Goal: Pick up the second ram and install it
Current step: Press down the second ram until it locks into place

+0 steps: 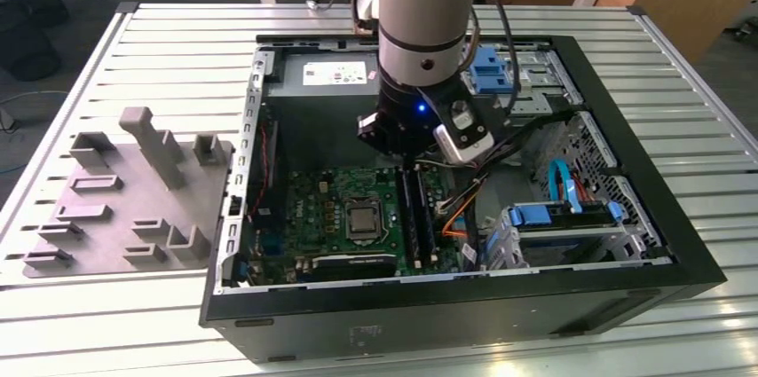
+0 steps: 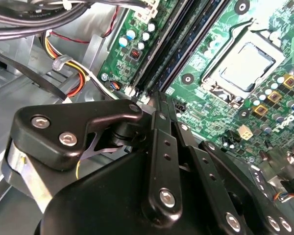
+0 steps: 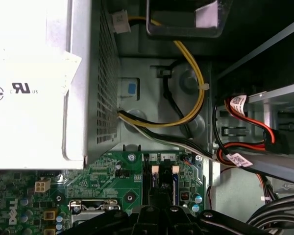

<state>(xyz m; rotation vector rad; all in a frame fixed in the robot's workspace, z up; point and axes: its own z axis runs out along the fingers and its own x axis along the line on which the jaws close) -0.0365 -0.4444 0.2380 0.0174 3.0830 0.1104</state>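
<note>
My gripper [image 1: 407, 162] hangs inside the open computer case [image 1: 237, 217], right over the far end of the long black memory slots [image 1: 411, 213] on the green motherboard [image 1: 314, 208]. In the second wrist view the black fingers [image 2: 161, 132] lie tight together, and the gripper [image 2: 154, 97] is shut at the white latch end of the slots [image 2: 181, 44]. The first wrist view has the gripper [image 3: 162, 203] between two white-latched slots [image 3: 155, 183]. The second ram is hidden; I cannot tell it apart from the slots.
A grey plastic tray [image 1: 119, 208] with upright posts lies on the exterior view's left. Beside the slots sits the processor socket [image 1: 359, 217]. The power supply [image 3: 29, 98], yellow and black cables [image 3: 186, 107] and a blue drive cage [image 1: 569, 226] crowd the case.
</note>
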